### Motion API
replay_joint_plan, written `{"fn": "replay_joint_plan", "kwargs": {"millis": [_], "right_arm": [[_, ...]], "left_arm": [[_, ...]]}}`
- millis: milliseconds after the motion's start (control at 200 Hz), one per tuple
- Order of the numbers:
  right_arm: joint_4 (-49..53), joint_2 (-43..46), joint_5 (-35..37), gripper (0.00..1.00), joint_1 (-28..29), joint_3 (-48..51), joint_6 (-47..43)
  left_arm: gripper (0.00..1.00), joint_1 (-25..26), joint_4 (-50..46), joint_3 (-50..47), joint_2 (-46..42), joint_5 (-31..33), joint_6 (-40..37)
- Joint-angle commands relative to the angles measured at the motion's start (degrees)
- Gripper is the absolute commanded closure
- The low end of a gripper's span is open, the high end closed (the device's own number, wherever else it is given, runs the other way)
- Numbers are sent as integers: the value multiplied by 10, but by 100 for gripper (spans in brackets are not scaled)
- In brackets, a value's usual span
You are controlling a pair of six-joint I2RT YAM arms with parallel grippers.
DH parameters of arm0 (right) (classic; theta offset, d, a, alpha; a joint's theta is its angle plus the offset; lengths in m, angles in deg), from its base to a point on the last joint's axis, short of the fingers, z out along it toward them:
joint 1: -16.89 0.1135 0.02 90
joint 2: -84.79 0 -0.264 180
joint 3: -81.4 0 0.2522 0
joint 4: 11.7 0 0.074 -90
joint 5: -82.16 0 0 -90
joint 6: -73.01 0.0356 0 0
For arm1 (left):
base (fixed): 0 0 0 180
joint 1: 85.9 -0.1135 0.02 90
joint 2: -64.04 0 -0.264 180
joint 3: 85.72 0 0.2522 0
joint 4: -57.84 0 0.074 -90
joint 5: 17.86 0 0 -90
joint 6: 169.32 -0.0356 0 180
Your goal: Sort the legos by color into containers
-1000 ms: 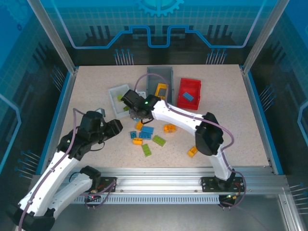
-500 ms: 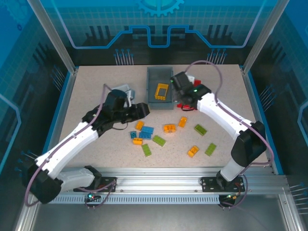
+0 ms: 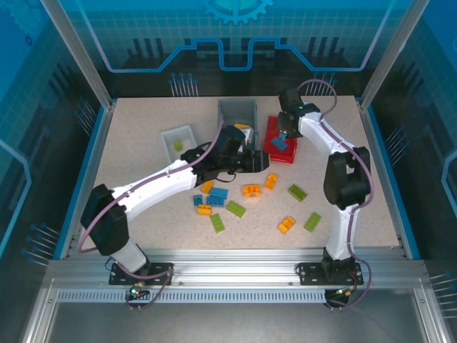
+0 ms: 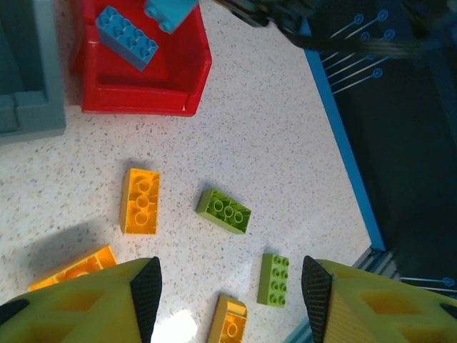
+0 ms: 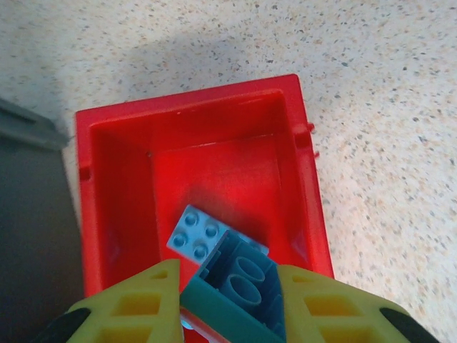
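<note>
The right arm's jaws grip a blue brick (image 5: 246,282) at the lower middle of the right wrist view, above the red bin (image 5: 193,100), where a second blue brick (image 5: 194,230) lies. The left arm's jaws stand open and empty over the tabletop (image 4: 285,128), with orange and green legos (image 4: 224,211) scattered mid-frame.

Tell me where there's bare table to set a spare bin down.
Widest bare patch: the near-left corner, between the legos and the table's left edge. The middle, from the grey bin and red bin down toward the near rail, is crowded with legos.
</note>
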Motion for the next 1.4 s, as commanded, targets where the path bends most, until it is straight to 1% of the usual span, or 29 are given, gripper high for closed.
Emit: {"fn": "replay_joint_plan", "kwargs": {"millis": [0,120,160,170,210,265,435,505,565,640,725,860,995,1020,1060,1165,1226,1321,1396], "right_arm": [[16,-43,-21,70,-12,-62,-24],[31,-76,-17,65,-15,-104,-35],[33,-81,-19,60,-16,-111,-40],[34,-81,-19,57,-16,-112,-41],[35,-80,-21,50,-16,-114,-44],[31,-69,-30,43,-15,-106,-48],[-2,3,-47,32,-2,-51,-54],[-5,45,-50,31,5,-27,-54],[-10,88,-52,33,10,2,-53],[-18,151,-62,33,15,52,-50],[-27,229,-72,30,20,124,-53],[-47,359,-105,26,25,254,-51],[-45,481,-129,25,34,358,-31],[-41,501,-131,25,36,372,-27],[-33,528,-136,24,38,390,-21],[-10,582,-144,24,40,422,-6],[2,601,-146,25,40,432,0],[13,619,-150,25,40,438,5],[16,626,-150,26,40,438,9]], "left_arm": [[42,10,-13,35,34,32,-54],[41,14,-41,39,61,48,-72],[42,15,-49,38,66,52,-78],[41,16,-52,37,68,53,-79],[40,19,-60,34,73,59,-85],[39,22,-71,30,78,67,-92],[30,28,-91,4,85,79,-93],[27,31,-92,-6,85,79,-113],[25,31,-100,-6,91,83,-147],[21,31,-124,7,107,77,-213],[18,30,-154,22,130,69,-297],[17,26,-192,46,168,74,-405],[15,13,-186,62,193,91,-450],[10,11,-182,62,195,92,-456],[9,10,-176,64,197,89,-465],[10,11,-180,74,216,70,-483],[14,11,-185,78,228,63,-488],[24,11,-185,80,244,62,-488],[35,11,-186,87,254,66,-482]]}}
